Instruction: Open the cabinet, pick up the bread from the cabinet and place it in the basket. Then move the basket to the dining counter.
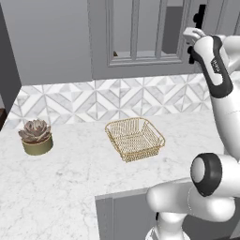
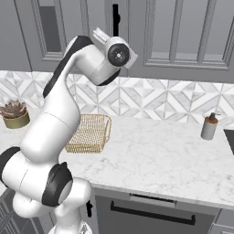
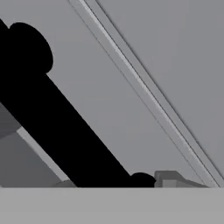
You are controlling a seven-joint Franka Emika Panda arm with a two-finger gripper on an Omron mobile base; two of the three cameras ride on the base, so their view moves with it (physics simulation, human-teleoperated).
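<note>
The arm was raised to the cabinet [image 1: 140, 42], with the gripper [image 3: 111, 183] pressed up against the black bar handle [image 3: 65, 131]. The hand view put that handle right up close, running as a thick dark diagonal across the grey door frame, with the finger tips [image 3: 168, 179] low at the bottom edge just beside it. The fingers sat either side of the bar; whether they had clamped on it could not be told.

In the left base view the hand sat at the cabinet's right edge, and a short stretch of the handle [image 1: 200, 16] showed above the wrist. That view looked through the glass panes and vertical bars to a shelf; no bread could be made out there. The door looked closed, flush with the frame.

The right base view showed the handle [image 2: 115, 20] above the wrist, standing vertical, and the wrist's round end face turned to the camera.

The basket [image 1: 135, 138] stood on the marble worktop [image 1: 70, 187] below the cabinet, with nothing in it. In the right base view the basket [image 2: 89, 133] was partly behind the arm.

A potted succulent [image 1: 36, 137] sat on the worktop well left of the basket. A soap dispenser [image 2: 210, 125] sat far to the right of the basket in the right base view.
</note>
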